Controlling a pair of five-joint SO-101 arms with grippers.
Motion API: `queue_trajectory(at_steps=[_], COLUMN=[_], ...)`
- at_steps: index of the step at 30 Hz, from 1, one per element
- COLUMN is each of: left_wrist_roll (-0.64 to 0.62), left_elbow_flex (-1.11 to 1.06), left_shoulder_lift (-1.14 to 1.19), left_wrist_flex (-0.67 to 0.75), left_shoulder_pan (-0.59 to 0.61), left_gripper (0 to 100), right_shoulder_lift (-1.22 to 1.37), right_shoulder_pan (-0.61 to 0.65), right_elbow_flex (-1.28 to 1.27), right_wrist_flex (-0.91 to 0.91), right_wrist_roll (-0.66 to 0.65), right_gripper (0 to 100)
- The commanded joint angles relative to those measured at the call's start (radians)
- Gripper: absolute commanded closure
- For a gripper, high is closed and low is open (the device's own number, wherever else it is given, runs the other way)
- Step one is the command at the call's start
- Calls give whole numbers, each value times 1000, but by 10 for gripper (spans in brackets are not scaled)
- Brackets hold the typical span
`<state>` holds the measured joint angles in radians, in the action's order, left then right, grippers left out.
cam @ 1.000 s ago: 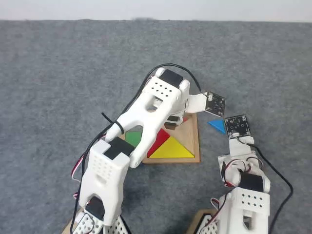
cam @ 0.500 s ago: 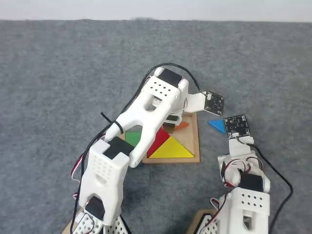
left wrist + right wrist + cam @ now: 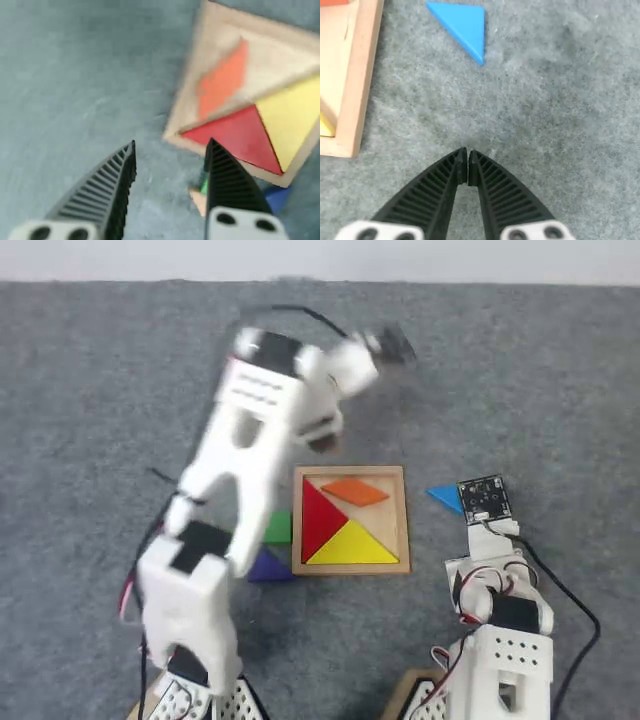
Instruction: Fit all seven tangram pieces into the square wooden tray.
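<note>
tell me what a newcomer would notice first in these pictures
The square wooden tray mid-table stands out, holding a red triangle, a yellow triangle and an orange piece. The left end effector hangs open above the grey mat by the tray's corner. A blue triangle lies outside the tray, just ahead of the shut right end effector.

Setting: robotics lab bench | grey felt-covered tabletop (image 3: 90,390) | plain white wall (image 3: 500,260) | white printed arm (image 3: 505,652) with exposed wiring
</note>
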<state>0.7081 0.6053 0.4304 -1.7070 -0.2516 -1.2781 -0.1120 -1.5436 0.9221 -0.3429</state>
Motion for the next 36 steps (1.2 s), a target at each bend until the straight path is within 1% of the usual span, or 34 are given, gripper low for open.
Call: queue_trajectory(at_steps=[1,4,7,10,13,15,17,19,21,23,26,28,32,36], left_wrist_roll=[-284,-394,-497,-562,-582,-585,-585,-578,-580,-583,-583,-585,-585,-585], left_elbow_flex=[-2,-223,-547,-926,-1305,-1517,-1685,-1767,-1794,-1839,-1922,-1952,-1956,-1957], left_shoulder_lift=[-292,-456,-626,-806,-957,-1045,-1119,-1188,-1232,-1257,-1260,-1260,-1260,-1260], left_wrist_flex=[-51,-48,63,285,540,720,868,937,961,993,1097,1149,1155,1155], left_shoulder_pan=[114,149,193,258,321,365,413,473,548,563,562,562,562,562], left_gripper=[842,866,867,866,866,866,866,866,866,866,866,866,867,867], right_shoulder_lift=[-7,25,122,275,455,570,674,771,862,944,1056,1119,1257,1386], right_shoulder_pan=[4,5,7,53,156,226,295,357,415,469,539,561,561,565], right_elbow_flex=[31,83,173,305,476,586,683,767,839,904,1020,1105,1260,1366], right_wrist_flex=[13,56,67,71,114,134,147,154,154,148,153,154,154,154], right_wrist_roll=[-15,-31,-32,-32,-32,-29,-28,-26,-26,-26,-25,14,126,130], right_gripper=[986,986,986,986,986,986,986,986,985,985,985,985,986,986])
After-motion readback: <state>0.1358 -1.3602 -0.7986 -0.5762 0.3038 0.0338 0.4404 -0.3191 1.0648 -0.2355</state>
